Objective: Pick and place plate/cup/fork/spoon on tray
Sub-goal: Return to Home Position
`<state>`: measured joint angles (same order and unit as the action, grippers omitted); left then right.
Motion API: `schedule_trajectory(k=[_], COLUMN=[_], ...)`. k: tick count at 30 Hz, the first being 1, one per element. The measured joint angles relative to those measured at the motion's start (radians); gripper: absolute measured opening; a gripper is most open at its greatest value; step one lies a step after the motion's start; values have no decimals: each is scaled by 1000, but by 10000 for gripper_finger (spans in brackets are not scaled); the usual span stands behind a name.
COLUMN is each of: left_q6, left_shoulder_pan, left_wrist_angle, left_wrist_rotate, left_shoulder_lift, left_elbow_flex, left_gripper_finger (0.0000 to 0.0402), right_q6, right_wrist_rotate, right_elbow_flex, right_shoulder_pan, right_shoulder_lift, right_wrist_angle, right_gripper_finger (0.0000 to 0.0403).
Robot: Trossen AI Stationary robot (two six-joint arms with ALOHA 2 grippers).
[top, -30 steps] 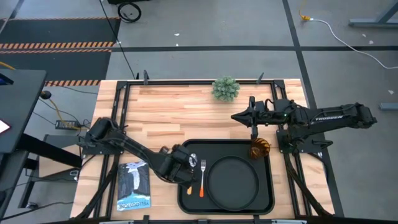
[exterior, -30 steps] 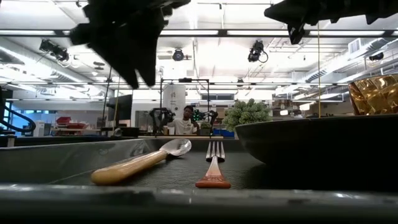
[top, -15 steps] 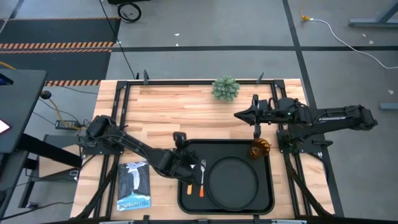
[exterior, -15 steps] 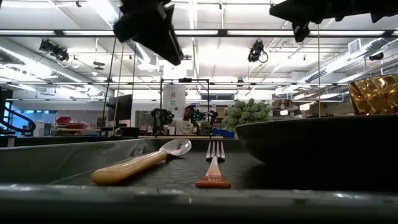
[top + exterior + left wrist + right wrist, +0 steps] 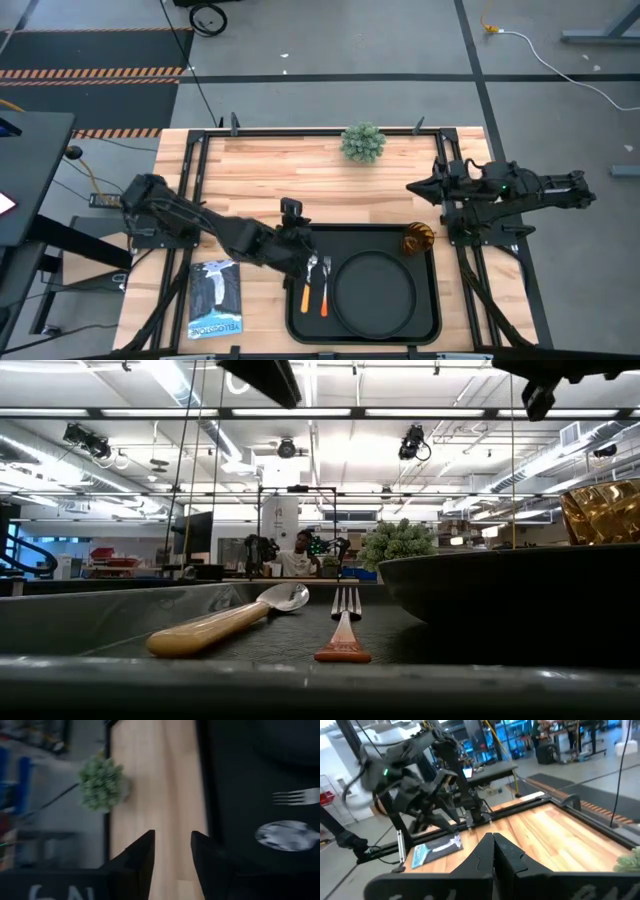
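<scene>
1. My left gripper (image 5: 291, 212) hangs high above the left far corner of the large black rectangular tray (image 5: 430, 322), fingers apart with nothing between them; the left wrist view shows bare wood in the gap.
2. My right gripper (image 5: 416, 186) sits off the tray's far right corner, raised and empty, its fingers pressed together in the right wrist view.
3. The small spoon with the silver oval bowl and orange handle (image 5: 308, 281) lies in the tray's left part, and the slim fork with silver tines and orange handle (image 5: 325, 285) lies just beside it.
4. The round matte black plate (image 5: 374, 293) rests in the tray's middle.
5. The small amber textured tumbler (image 5: 418, 239) stands in the tray's far right corner.
6. I judge the task complete: all four pieces are on the tray, and only parking the arms remains.
</scene>
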<state>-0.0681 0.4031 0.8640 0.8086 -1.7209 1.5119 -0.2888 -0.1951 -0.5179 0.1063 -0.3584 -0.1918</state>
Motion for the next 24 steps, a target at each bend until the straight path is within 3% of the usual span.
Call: schedule_trajectory(k=[8,11,20,24], left_q6=[-70,-66,-119,-82], left_shoulder_pan=[-69,-78,-64,-65], left_wrist_angle=[-159,-268,-561,-649], left_wrist_rotate=[-266,-281,-290,-290], left_shoulder_lift=[214,278,491,607], left_elbow_flex=[-183,-307,-619,-728], left_gripper_finger=[95,81,42,27], right_q6=[83,89,106,104], right_wrist_rotate=[-31,-32,-17,-12], right_elbow_flex=[86,164,463,509], right_shoulder_pan=[48,48,48,49], right_shoulder_lift=[90,101,108,120], right_wrist_angle=[56,131,673,730], right_gripper_finger=[7,7,7,7])
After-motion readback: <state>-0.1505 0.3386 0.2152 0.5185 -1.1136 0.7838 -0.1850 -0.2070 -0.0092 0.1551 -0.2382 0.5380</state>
